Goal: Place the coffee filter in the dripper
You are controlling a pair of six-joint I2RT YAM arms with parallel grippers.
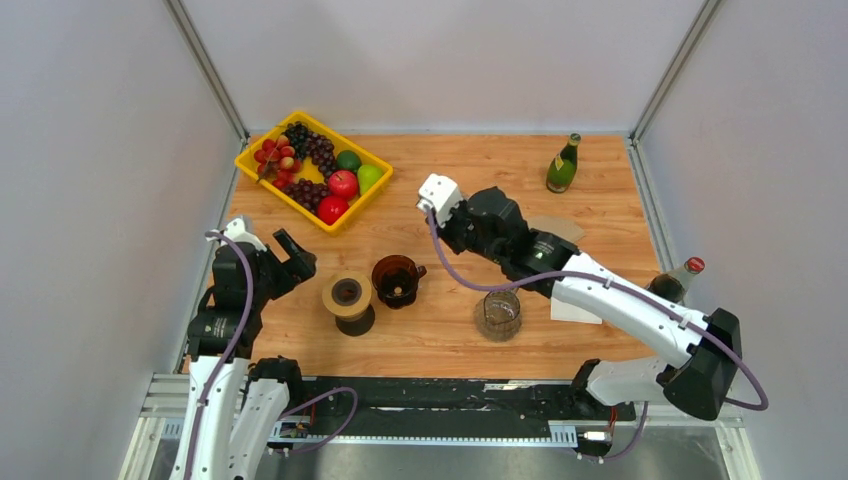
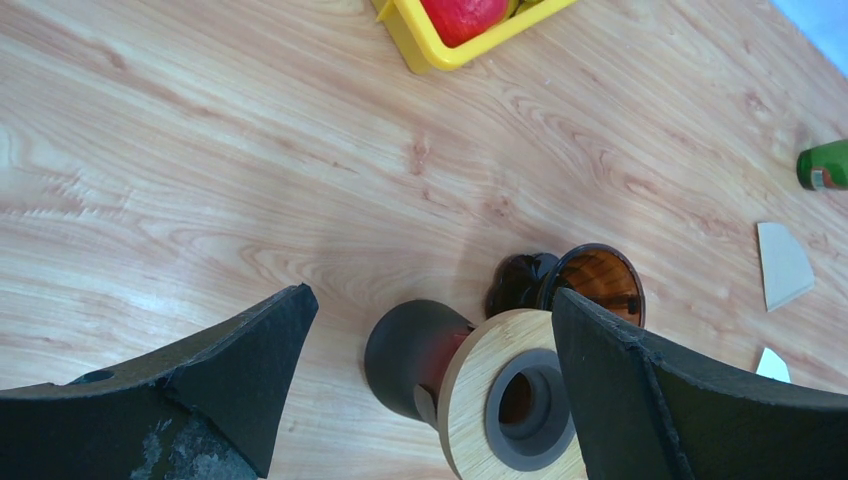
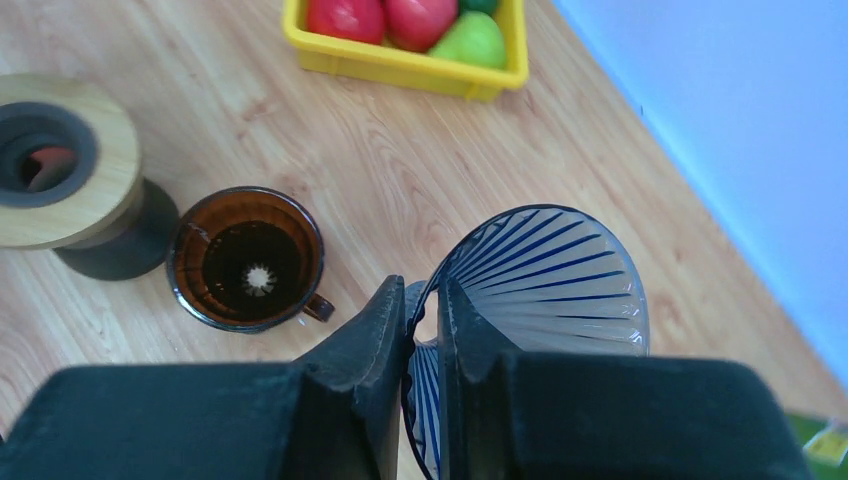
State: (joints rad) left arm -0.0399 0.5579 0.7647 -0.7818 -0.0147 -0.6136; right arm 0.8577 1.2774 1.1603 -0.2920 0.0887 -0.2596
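Our right gripper is nearly shut on the rim of the coffee filter, so the cone hangs open. We hold it mid-bench, high above the table, not yet over the dripper. Our left gripper gapes wide, holding nothing.

No text can be read; the label on the green bottle (too small) is illegible.
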